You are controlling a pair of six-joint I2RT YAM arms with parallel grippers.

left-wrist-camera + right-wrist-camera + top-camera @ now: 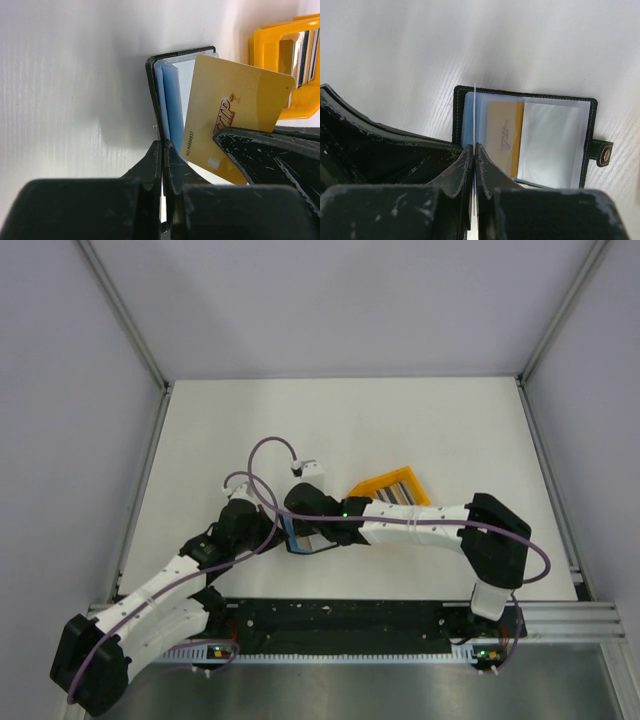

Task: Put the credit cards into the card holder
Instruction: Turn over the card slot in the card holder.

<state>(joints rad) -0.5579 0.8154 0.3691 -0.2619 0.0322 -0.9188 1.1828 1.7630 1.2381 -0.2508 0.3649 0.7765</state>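
The card holder (165, 75) lies open on the white table, black outside with pale blue clear sleeves; it also shows in the right wrist view (555, 140) and the top view (305, 543). My left gripper (163, 145) is shut on the edge of its black cover. My right gripper (474, 147) is shut on a gold credit card (230, 110), seen edge-on (475, 110) over the holder's left sleeves. A gold VIP face (505, 137) shows on a sleeve; I cannot tell whether it is a card inside or a reflection. More credit cards (305, 50) stand in an orange bin.
The orange bin (267, 45) stands just past the holder, to its right in the top view (372, 486). The holder's snap tab (605, 152) sticks out on its far side. Both arms meet closely at the table's middle, with metal frame rails along the table's sides.
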